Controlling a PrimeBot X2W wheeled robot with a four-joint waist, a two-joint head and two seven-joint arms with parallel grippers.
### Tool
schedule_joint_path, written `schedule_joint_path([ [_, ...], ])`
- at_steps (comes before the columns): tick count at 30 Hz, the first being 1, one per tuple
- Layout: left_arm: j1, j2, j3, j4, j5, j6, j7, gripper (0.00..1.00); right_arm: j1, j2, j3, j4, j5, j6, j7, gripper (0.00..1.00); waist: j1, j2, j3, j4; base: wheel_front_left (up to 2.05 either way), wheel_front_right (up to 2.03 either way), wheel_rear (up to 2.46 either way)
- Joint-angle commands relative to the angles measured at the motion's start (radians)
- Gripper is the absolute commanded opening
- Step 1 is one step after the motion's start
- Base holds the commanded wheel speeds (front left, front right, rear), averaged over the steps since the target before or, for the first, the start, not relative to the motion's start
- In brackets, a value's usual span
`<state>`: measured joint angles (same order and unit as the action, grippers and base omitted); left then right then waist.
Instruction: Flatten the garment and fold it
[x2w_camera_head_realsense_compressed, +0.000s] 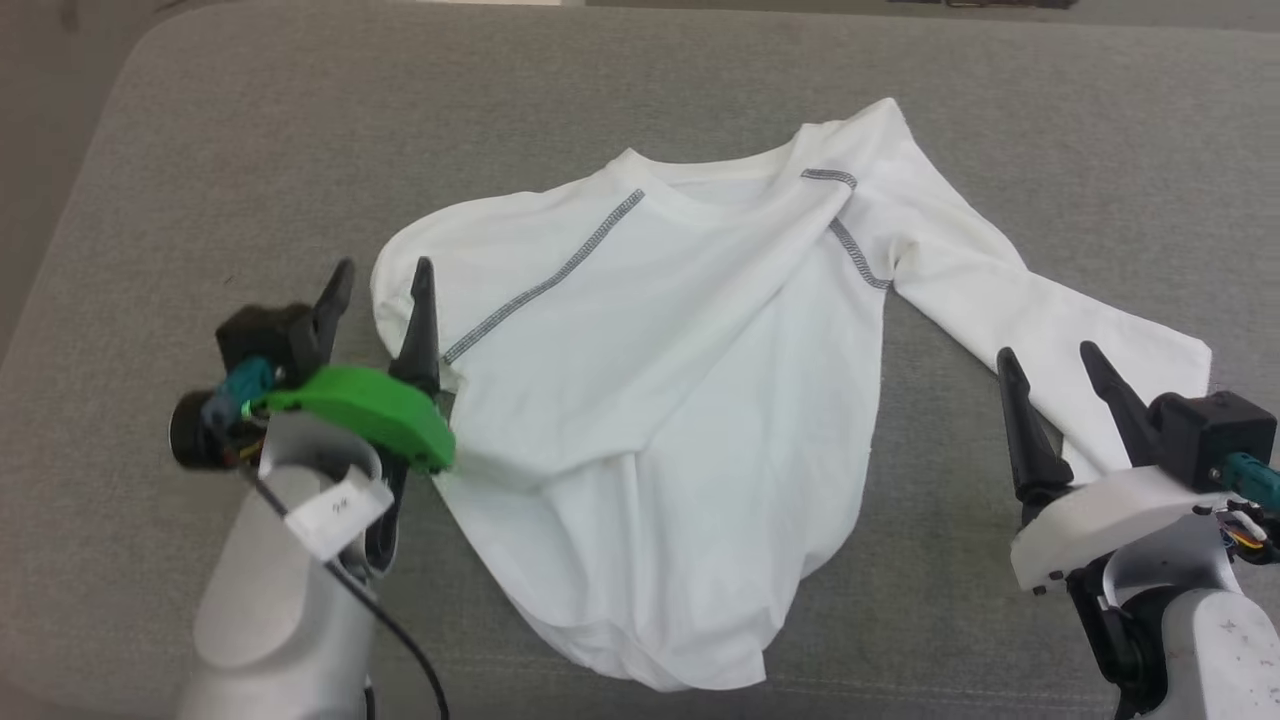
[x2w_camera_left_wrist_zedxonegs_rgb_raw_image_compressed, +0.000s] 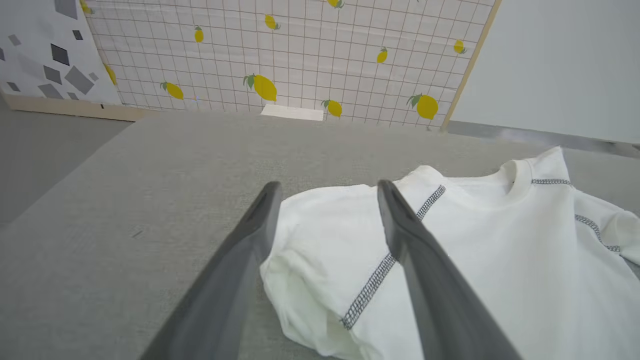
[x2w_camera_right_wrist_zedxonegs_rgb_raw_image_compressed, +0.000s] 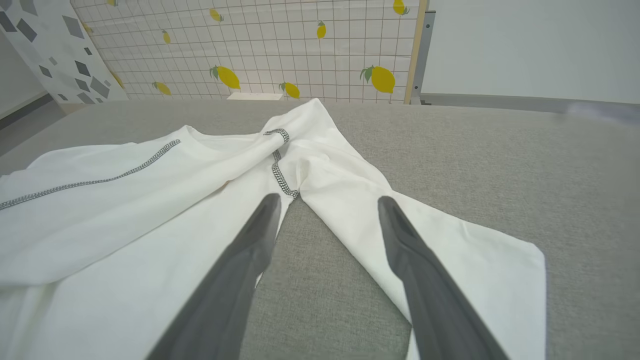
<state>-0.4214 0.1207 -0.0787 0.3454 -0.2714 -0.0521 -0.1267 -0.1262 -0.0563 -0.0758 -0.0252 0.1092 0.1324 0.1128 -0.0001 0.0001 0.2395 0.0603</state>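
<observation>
Garment (x2w_camera_head_realsense_compressed: 660, 380) lies rumpled at the centre of the grey fabric-covered desk (x2w_camera_head_realsense_compressed: 200, 150); one sleeve reaches toward the right edge, hem bunched toward the near edge. Left gripper (x2w_camera_head_realsense_compressed: 384, 265): jaws wide, empty, straddling the folded-under shoulder. Right gripper (x2w_camera_head_realsense_compressed: 1045, 352): jaws wide, empty, over the sleeve. Judged thin, light, limp; likely drapes and drags. Pinch the folded shoulder edge and the sleeve cuff; pull outward.

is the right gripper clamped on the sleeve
No, the right gripper is open, its fingers spread apart with nothing pinched, over the sleeve of the garment.
</observation>
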Motion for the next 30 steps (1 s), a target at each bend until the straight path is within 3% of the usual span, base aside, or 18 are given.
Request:
schedule_joint_path([
  [1,-0.058,0.015,-0.009,0.024,0.015,-0.003,0.028,1.0,0.008,0.004,0.003,-0.018,0.009,-0.002,-0.006,1.0,0.0001,-0.0001,0.013,-0.053,0.0,0.0,0.0],
  [9,-0.323,0.106,-0.061,0.265,0.076,-0.011,0.291,1.0,-0.022,0.006,0.059,-0.055,0.047,-0.002,-0.007,1.0,0.0001,-0.0001,0.096,-0.153,0.0,0.0,0.0],
  [16,-0.45,0.194,-0.088,0.404,0.113,-0.017,0.491,1.0,-0.044,0.006,0.097,-0.059,0.063,-0.002,-0.014,1.0,0.0001,-0.0001,0.159,-0.216,0.0,0.0,0.0],
  [26,-0.493,0.227,-0.085,0.488,0.066,-0.036,0.743,1.0,-0.055,0.006,0.102,-0.056,0.07,-0.002,-0.028,1.0,0.0001,-0.0001,0.201,-0.242,0.0,0.0,0.0],
  [28,-0.489,0.226,-0.084,0.495,0.043,-0.046,0.813,0.0,-0.056,0.006,0.101,-0.055,0.07,-0.002,-0.028,1.0,0.0001,-0.0001,0.202,-0.24,0.0,0.0,0.0],
  [30,-0.489,0.234,-0.085,0.475,0.029,-0.055,0.842,0.0,-0.059,0.006,0.101,-0.056,0.072,-0.002,-0.028,1.0,0.0001,-0.0001,0.205,-0.236,0.0,0.0,0.0],
])
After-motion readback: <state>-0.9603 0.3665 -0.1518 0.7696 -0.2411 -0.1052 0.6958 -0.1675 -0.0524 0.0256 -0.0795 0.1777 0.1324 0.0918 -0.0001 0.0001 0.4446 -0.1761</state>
